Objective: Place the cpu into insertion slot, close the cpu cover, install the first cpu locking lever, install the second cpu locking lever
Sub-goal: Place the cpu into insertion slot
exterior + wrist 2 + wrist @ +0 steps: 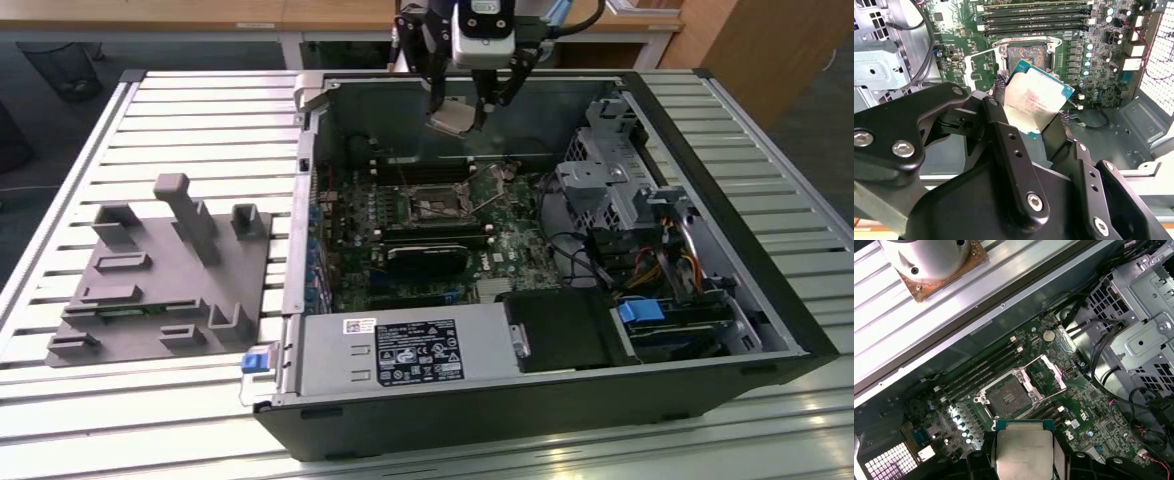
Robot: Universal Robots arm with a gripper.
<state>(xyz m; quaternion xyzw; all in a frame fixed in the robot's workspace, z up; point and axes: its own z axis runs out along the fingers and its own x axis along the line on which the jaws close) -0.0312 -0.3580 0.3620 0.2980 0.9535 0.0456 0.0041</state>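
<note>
My gripper (461, 112) hangs over the far part of the open computer case, shut on the cpu (454, 119). In both wrist views the cpu (1036, 102) (1024, 452) is a flat silvery square with a green edge, pinched by its sides between the two black fingers (1004, 130). It is held tilted in the air above the board. The insertion slot (438, 205) (1026, 54) (1006, 397) lies bare with its dark centre exposed, some way from the chip. The cpu cover (1048, 372) (980, 67) stands swung open beside the slot.
Long black memory slots (1034, 15) run beside the socket. A black heatsink block (427, 258), a metal drive cage (607, 170) with cables and a power supply (400, 350) crowd the case. A grey fixture (160, 270) sits on the slatted table at the exterior view's left.
</note>
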